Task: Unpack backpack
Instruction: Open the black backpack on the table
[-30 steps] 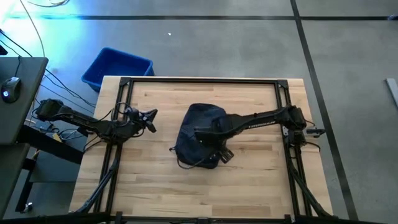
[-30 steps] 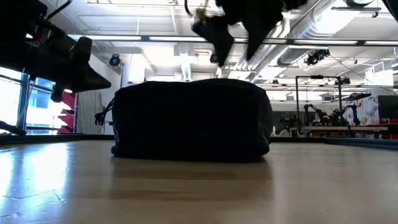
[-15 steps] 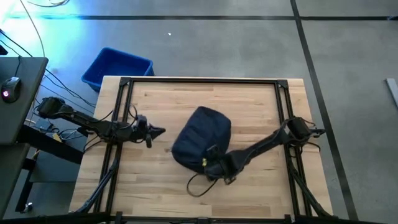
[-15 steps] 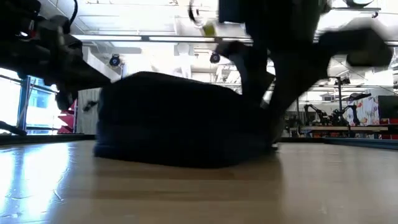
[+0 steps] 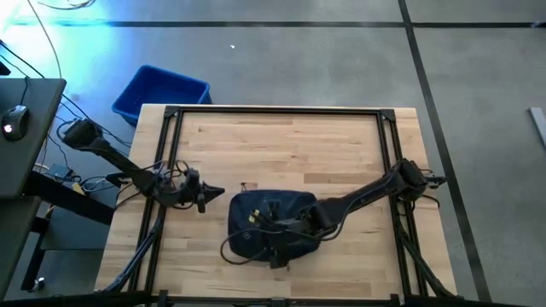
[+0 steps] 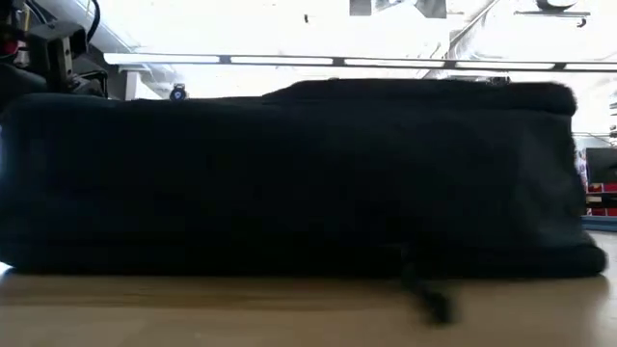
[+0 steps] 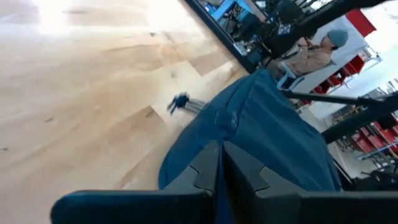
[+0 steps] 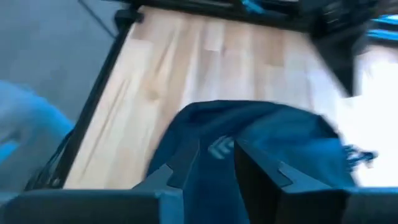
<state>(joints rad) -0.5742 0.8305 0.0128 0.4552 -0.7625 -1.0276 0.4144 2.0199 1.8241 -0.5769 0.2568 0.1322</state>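
Backpack (image 5: 271, 230) dragged nearer desk (image 5: 290, 145) front; my right gripper (image 5: 275, 232) fingers narrow, pinching its fabric for repositioning; left gripper (image 5: 213, 194) fingers closed, empty, just beside.

- Two slim dark arms, black throughout, jointed in bulkier rounded housings.
- Left arm (image 5: 128, 170): loose black cables bunched near the wrist.
- Right arm (image 5: 367, 194): faint pale lettering along the forearm link, unreadable.
- Left gripper (image 7: 221, 163): two flat dark fingers (image 7: 245, 171), stepped notches on the inner edges, squared dark body behind.
- Right gripper (image 8: 214, 163): same dark angular fingers (image 8: 261, 168), notched profile.
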